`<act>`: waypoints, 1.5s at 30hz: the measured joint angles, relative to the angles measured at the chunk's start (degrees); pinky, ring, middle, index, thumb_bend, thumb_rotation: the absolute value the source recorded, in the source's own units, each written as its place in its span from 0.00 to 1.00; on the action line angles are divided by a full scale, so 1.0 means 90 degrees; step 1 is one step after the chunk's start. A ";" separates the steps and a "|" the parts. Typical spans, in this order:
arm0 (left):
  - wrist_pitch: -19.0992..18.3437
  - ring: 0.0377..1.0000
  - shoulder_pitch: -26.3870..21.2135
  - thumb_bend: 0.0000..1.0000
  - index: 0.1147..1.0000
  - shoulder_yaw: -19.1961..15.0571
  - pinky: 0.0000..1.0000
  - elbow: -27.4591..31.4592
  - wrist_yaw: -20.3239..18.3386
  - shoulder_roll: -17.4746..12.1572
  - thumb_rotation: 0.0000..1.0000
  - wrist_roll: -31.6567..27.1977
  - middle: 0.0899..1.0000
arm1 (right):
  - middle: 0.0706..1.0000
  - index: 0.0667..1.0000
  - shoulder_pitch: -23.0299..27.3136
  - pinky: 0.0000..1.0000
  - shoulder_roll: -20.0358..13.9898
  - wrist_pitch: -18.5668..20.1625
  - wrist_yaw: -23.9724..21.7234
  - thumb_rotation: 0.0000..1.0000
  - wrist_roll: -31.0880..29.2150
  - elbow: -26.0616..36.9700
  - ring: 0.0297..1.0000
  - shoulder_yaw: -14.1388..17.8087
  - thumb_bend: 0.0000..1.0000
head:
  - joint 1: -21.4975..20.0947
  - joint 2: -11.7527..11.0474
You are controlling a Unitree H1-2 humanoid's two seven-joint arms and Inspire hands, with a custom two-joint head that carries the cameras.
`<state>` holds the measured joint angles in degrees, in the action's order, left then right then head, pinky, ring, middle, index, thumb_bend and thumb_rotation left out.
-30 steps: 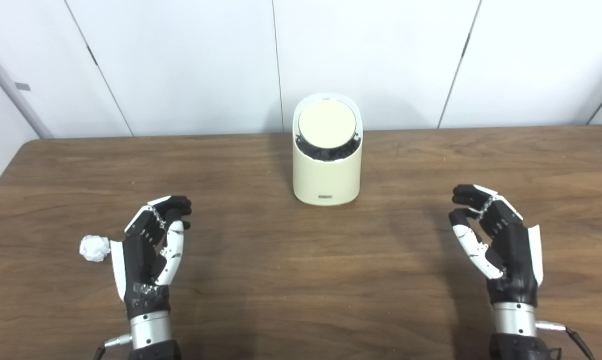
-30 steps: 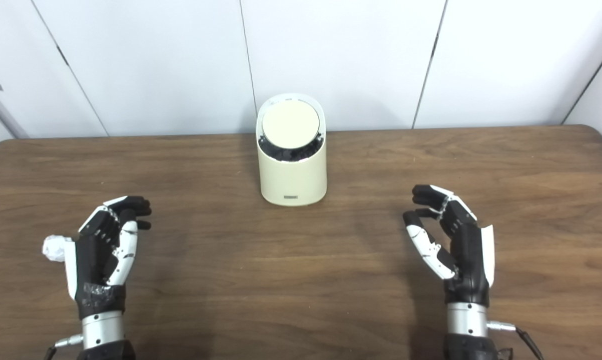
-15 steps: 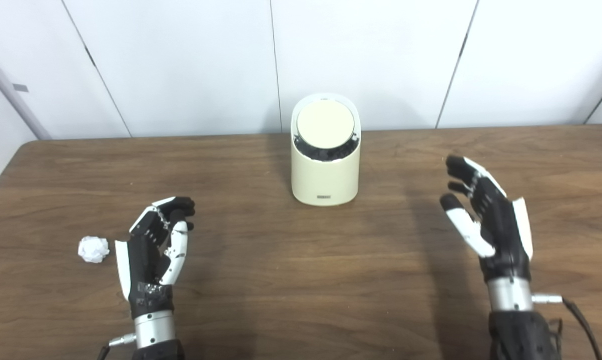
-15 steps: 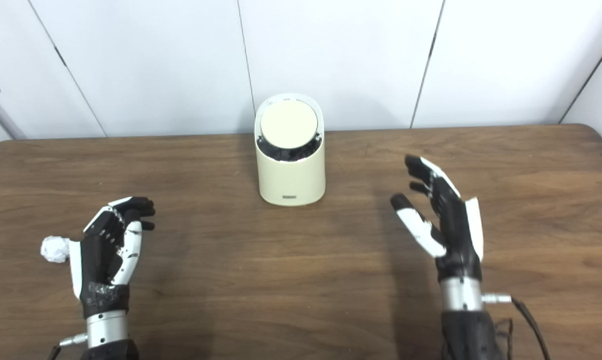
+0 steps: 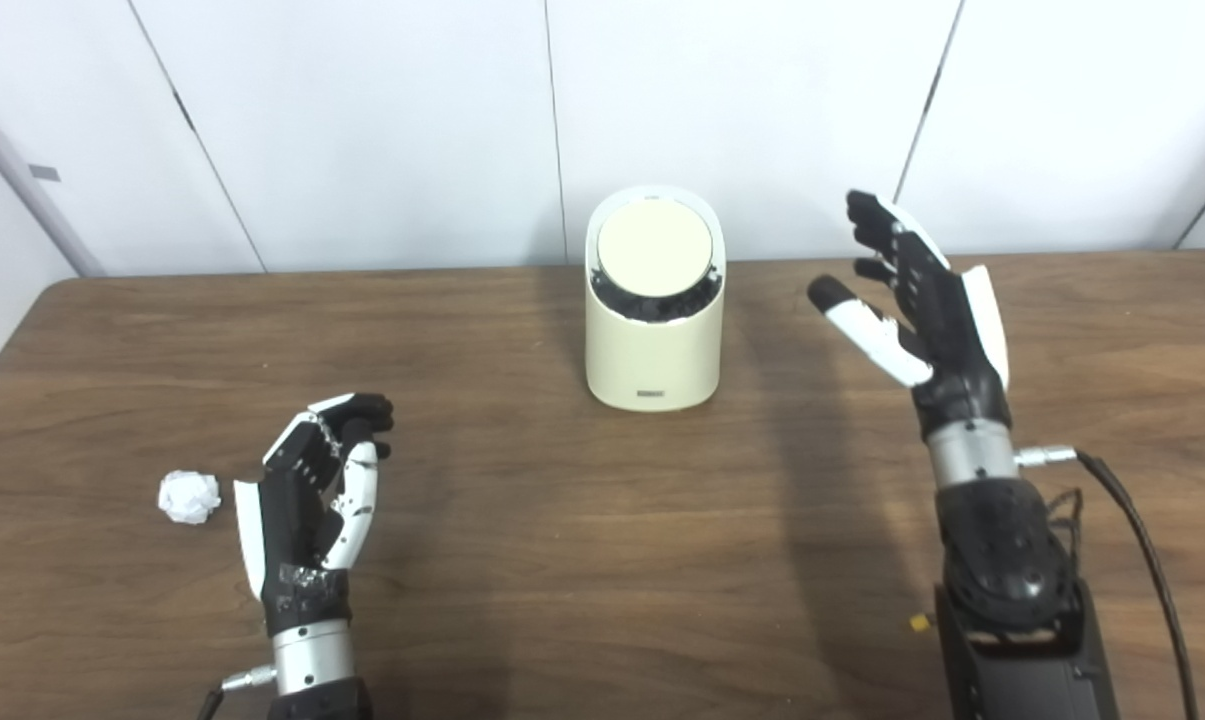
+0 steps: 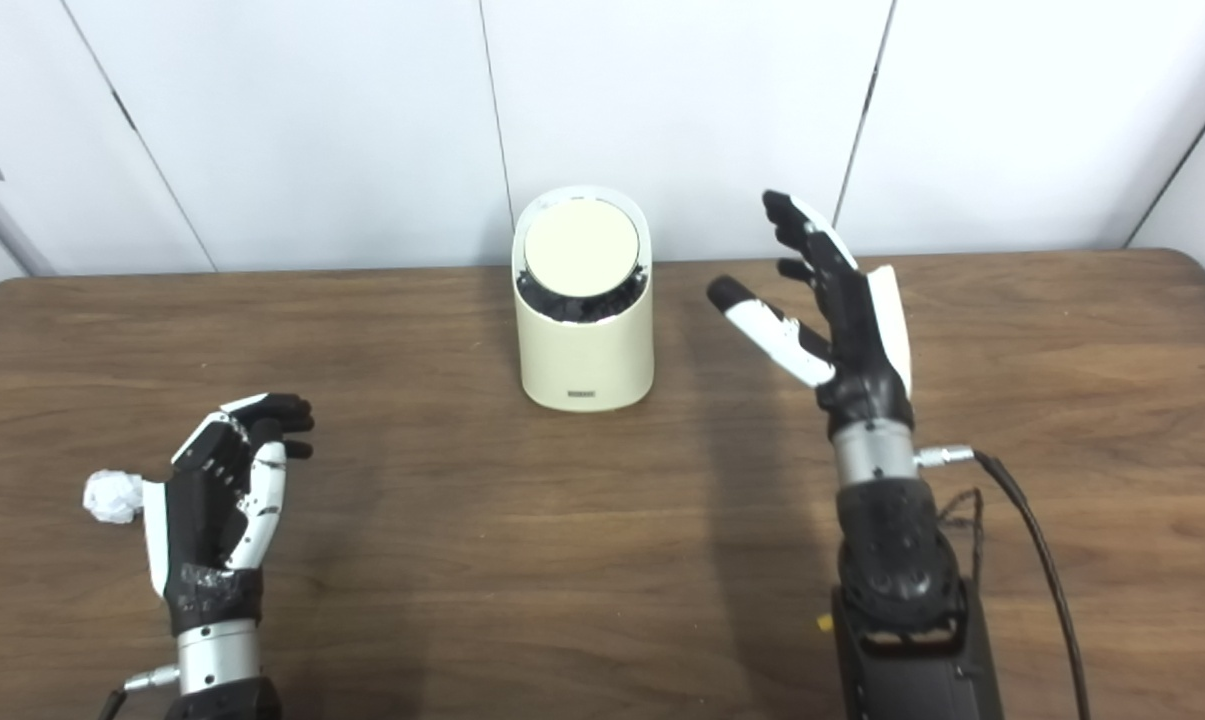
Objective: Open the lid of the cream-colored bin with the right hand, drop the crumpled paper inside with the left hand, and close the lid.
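Bin (image 5: 653, 340) untouched — right hand (image 5: 924, 300) now nearer

The small dark label (image 5: 651, 396) low on the front of the cream-colored bin (image 5: 652, 350) is showing too small to read. The closed lid (image 5: 654, 248) is hiding what lies inside. Both forearms are running off the bottom edge. In the right eye view the left hand (image 6: 219, 497) is covering the right edge of the crumpled paper (image 6: 112, 497) just beside it.
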<state>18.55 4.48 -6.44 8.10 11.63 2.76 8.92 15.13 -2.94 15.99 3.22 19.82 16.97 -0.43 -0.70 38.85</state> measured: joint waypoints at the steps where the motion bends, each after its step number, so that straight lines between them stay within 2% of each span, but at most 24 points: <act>1: 0.0007 0.61 0.0000 0.23 0.55 0.0000 0.53 0.0000 -0.0004 0.0000 0.43 0.0000 0.59 | 0.87 0.86 0.0058 0.76 0.0027 0.0073 0.0000 0.69 0.0003 -0.0001 0.85 -0.0017 0.93 | 0.0000 0.0000; 6: 0.0013 0.61 0.0000 0.23 0.55 -0.0002 0.52 0.0000 -0.0004 -0.0005 0.44 0.0014 0.59 | 0.88 0.87 0.0401 0.72 0.0255 0.0531 0.0049 0.58 0.0034 -0.0218 0.86 -0.0045 0.94 | 0.0010 -0.0039; 7: 0.0013 0.61 0.0000 0.23 0.55 -0.0001 0.53 0.0000 -0.0005 -0.0005 0.44 0.0014 0.59 | 0.86 0.87 0.0464 0.68 0.0299 0.0593 0.0077 0.56 0.0035 -0.0305 0.83 -0.0044 0.95 | 0.0029 -0.0039; 8: 0.0013 0.61 0.0001 0.23 0.55 -0.0002 0.53 0.0000 -0.0005 -0.0004 0.44 0.0013 0.59 | 0.85 0.87 0.0545 0.68 0.0364 0.0655 0.0127 0.56 0.0038 -0.0424 0.82 -0.0050 0.95 | 0.0029 -0.0039; 11: 0.0013 0.60 0.0005 0.23 0.55 0.0001 0.52 0.0001 -0.0012 -0.0003 0.44 0.0008 0.59 | 0.75 0.89 0.0681 0.56 0.0413 0.0723 0.0199 0.60 0.0172 -0.0643 0.71 -0.0143 1.00 | 0.0029 -0.0029; 12: 0.0013 0.60 0.0005 0.23 0.55 0.0003 0.52 0.0001 -0.0015 -0.0003 0.43 0.0006 0.59 | 0.76 0.89 0.0729 0.55 0.0405 0.0750 0.0210 0.61 0.0257 -0.0706 0.72 -0.0198 1.00 | 0.0029 -0.0029; 14: 0.0013 0.60 0.0006 0.23 0.55 0.0005 0.52 0.0001 -0.0015 -0.0001 0.43 0.0005 0.59 | 0.87 0.91 0.0845 0.68 0.0405 0.0800 0.0273 0.60 0.0425 -0.0919 0.83 -0.0279 1.00 | 0.0049 -0.0049; 16: 0.0013 0.61 0.0009 0.23 0.55 0.0014 0.52 0.0001 -0.0016 0.0003 0.43 0.0005 0.59 | 0.93 0.92 0.0960 0.78 0.0405 0.0808 0.0363 0.61 0.0570 -0.1139 0.90 -0.0348 1.00 | 0.0058 -0.0058; 20: 0.0013 0.61 0.0013 0.23 0.55 0.0015 0.52 0.0000 -0.0013 0.0033 0.42 0.0005 0.59 | 0.96 0.94 0.1093 0.85 0.0386 0.0803 0.0529 0.59 0.0882 -0.1388 0.95 -0.0540 1.00 | 0.0088 -0.0078; 29: 0.0023 0.61 0.0015 0.23 0.55 0.0032 0.52 0.0000 -0.0016 0.0061 0.43 0.0010 0.60 | 0.92 0.90 0.1507 0.70 0.0454 0.0977 0.0810 0.48 0.1333 -0.1876 0.87 -0.0742 1.00 | 0.0098 -0.0127; 33: 0.0023 0.61 0.0015 0.23 0.55 0.0042 0.52 0.0000 -0.0014 0.0062 0.44 0.0039 0.59 | 0.94 0.91 0.1646 0.72 0.0517 0.0986 0.0933 0.44 0.1390 -0.2211 0.89 -0.0768 1.00 | 0.0117 -0.0146; 41: 0.0023 0.61 0.0016 0.22 0.55 0.0049 0.53 -0.0009 -0.0012 0.0063 0.44 0.0043 0.60 | 0.96 0.93 0.1751 0.77 0.0550 0.1066 0.0970 0.41 0.1452 -0.2324 0.92 -0.0824 1.00 | 0.0117 -0.0185; 45: 0.0028 0.61 0.0016 0.22 0.55 0.0057 0.53 -0.0078 -0.0012 0.0067 0.43 0.0042 0.60 | 0.96 0.94 0.1751 0.79 0.0541 0.1067 0.0979 0.33 0.1528 -0.2411 0.92 -0.0916 1.00 | 0.0117 -0.0195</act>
<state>18.80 4.62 -5.93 7.40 11.53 3.36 9.30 30.89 1.93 25.60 12.03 33.57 -4.73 -8.67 0.35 37.09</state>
